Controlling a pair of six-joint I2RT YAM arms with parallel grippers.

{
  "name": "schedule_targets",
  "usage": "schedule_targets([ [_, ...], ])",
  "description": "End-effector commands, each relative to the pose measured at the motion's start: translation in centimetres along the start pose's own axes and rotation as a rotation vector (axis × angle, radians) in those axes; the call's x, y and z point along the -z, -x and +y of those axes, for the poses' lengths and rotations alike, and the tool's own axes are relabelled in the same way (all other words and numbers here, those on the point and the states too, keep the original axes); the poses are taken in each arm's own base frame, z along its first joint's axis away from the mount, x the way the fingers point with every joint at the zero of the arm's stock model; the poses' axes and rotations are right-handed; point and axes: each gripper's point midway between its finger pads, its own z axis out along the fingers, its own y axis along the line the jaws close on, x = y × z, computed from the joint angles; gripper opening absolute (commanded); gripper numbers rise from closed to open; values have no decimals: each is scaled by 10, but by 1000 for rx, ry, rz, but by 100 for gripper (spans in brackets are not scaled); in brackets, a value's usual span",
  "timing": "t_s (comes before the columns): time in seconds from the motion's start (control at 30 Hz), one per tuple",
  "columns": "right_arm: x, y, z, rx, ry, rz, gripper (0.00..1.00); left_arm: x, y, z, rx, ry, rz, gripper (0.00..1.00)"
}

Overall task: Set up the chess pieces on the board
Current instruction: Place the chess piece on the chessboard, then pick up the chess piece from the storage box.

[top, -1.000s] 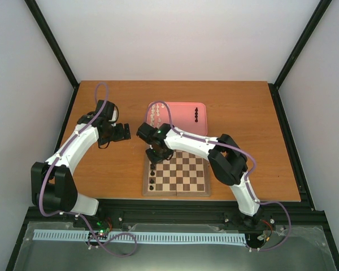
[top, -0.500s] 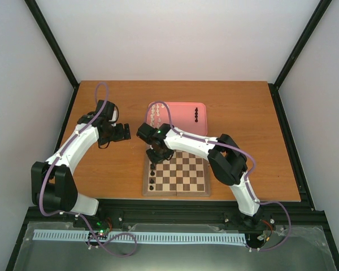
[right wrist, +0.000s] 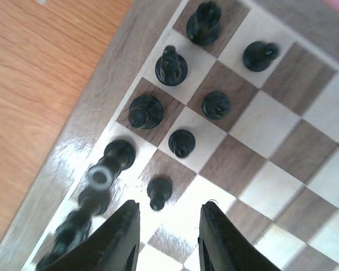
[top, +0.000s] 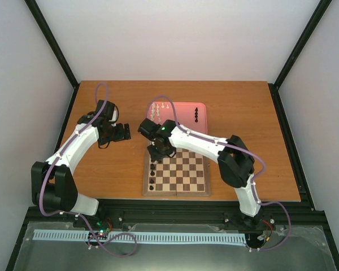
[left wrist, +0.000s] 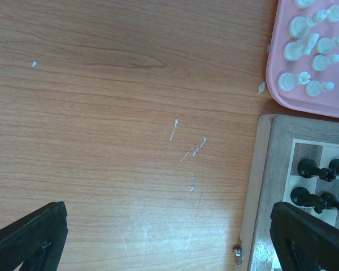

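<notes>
The board (top: 181, 176) lies at the table's near middle, with several black chess pieces (top: 152, 174) along its left columns. My right gripper (top: 156, 154) hovers over the board's far left corner. In the right wrist view it (right wrist: 170, 210) is open and empty, with a black pawn (right wrist: 159, 193) standing just beyond its tips and other black pieces (right wrist: 170, 66) on nearby squares. My left gripper (top: 122, 131) is open and empty over bare table left of the board; its fingers (left wrist: 28, 237) are spread wide. Cream-white pieces (left wrist: 305, 48) and a few black ones (top: 198, 114) lie in the pink tray (top: 181, 125).
The pink tray's corner (left wrist: 277, 84) sits just behind the board's border (left wrist: 260, 180). A small metal clasp (left wrist: 237, 253) shows on the board's left edge. Black frame posts and white walls surround the wooden table (top: 101, 175).
My right arm has shifted slightly right and back, its gripper staying over the board's far left corner. The left arm has not moved.
</notes>
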Motion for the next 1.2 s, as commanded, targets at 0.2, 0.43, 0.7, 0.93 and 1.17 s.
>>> schedule_targets([
  [0.2, 89, 34, -73, -159, -48, -194, 50, 1, 6, -2, -2, -9, -20, 100],
  [0.43, 57, 68, -184, -355, -137, -182, 53, 1, 7, -2, -4, -5, -17, 100],
  [0.7, 4, 95, -245, -422, -165, -148, 52, -4, 6, 1, -7, 11, -2, 100],
  [0.93, -26, 99, -268, -433, -180, -118, 49, -9, 7, 3, -9, 29, 13, 100],
  [1.17, -48, 98, -277, -440, -168, -87, 44, -14, 9, 2, -7, 33, 20, 100],
])
